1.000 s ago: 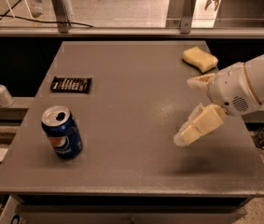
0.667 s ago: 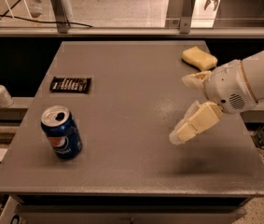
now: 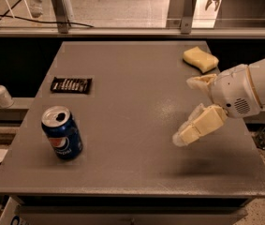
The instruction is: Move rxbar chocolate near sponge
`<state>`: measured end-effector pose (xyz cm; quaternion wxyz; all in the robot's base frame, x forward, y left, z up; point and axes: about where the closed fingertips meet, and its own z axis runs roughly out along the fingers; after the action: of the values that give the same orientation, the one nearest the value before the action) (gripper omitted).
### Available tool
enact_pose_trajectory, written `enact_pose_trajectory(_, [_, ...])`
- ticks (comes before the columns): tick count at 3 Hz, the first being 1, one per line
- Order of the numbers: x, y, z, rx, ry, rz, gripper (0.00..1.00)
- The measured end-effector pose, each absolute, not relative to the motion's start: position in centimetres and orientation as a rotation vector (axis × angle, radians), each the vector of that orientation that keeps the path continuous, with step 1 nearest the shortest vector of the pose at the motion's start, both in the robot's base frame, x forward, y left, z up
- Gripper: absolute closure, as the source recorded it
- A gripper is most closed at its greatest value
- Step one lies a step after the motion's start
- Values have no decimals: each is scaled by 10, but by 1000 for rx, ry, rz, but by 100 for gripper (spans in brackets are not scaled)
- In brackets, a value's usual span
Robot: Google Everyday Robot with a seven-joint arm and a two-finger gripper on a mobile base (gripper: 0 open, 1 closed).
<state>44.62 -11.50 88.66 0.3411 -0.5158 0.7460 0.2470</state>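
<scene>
1. The rxbar chocolate [image 3: 71, 85] lay flat on the grey table [image 3: 132, 69] in the left half of the frame, near the table's left edge, with its white lettering facing up and its long side running left to right.
2. Nothing touched the bar; bare table surface showed all around it.
3. A blue Pepsi can [image 3: 62, 133] stood upright below the bar, toward the lower left of the frame, with its opened top visible. It stood near the bar but clear of it.
4. The sponge [image 3: 200, 59] sat at the upper right of the table, close to the right edge and well apart from the bar, with the width of the table between them.
5. The gripper [image 3: 186, 110] hung over the right side of the table, below the sponge and far from the bar. Its cream jaws stood apart with nothing between them: one pointed left just under the sponge, and the other angled down and left toward the table surface.
6. The white arm [image 3: 249, 90] behind the gripper entered from the right edge of the frame.
7. A white pump bottle [image 3: 0, 93] stood off the table at the far left of the frame.
</scene>
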Motion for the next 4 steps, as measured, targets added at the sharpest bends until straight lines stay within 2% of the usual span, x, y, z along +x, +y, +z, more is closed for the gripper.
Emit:
enact_pose_trajectory(1, [462, -102, 874, -1256, 1846, 672, 0])
enact_pose_trajectory(2, [528, -44, 862, -1159, 1670, 667, 0])
enact_pose_trajectory(3, [545, -25, 858, -1139, 1640, 678, 0])
enact_pose_trajectory(4, [579, 27, 849, -1086, 1608, 689, 0])
